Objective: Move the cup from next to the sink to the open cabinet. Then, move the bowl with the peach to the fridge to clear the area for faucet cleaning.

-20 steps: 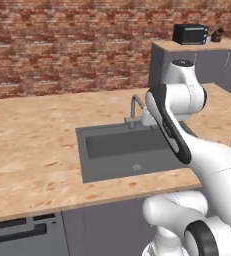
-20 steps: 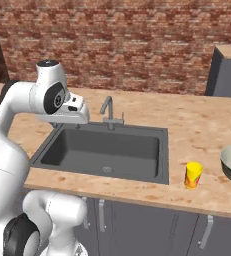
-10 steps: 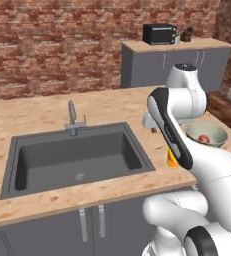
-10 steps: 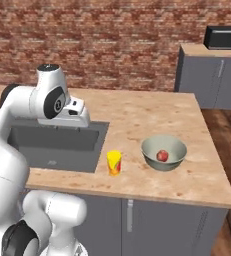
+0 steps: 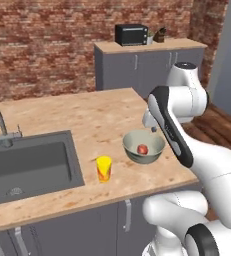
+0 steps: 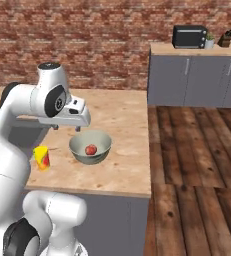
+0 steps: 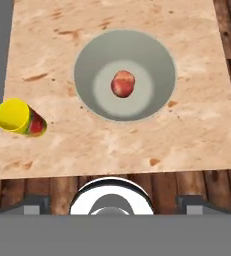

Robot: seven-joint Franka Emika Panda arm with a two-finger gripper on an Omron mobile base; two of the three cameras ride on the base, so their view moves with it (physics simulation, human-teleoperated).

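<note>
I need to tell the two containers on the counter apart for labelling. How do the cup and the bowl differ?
The cup is yellow with a red-orange mark; the bowl is pale grey-white. The cup is narrow and upright, the bowl wide and shallow. The bowl holds a peach; nothing is seen in the cup. Both stand on the wood-grain counter, apart.

Warm wood, red brick, grey fittings

A yellow tumbler (image 5: 104,168) with a red-orange and green mark, a red-orange peach (image 7: 122,83) in a pale grey-white bowl (image 7: 157,95), pale wood-grain counter (image 5: 102,120), dark grey sink basin (image 5: 27,165), red-brown mottled brick wall (image 5: 47,45), black toaster oven (image 6: 189,36).
</note>
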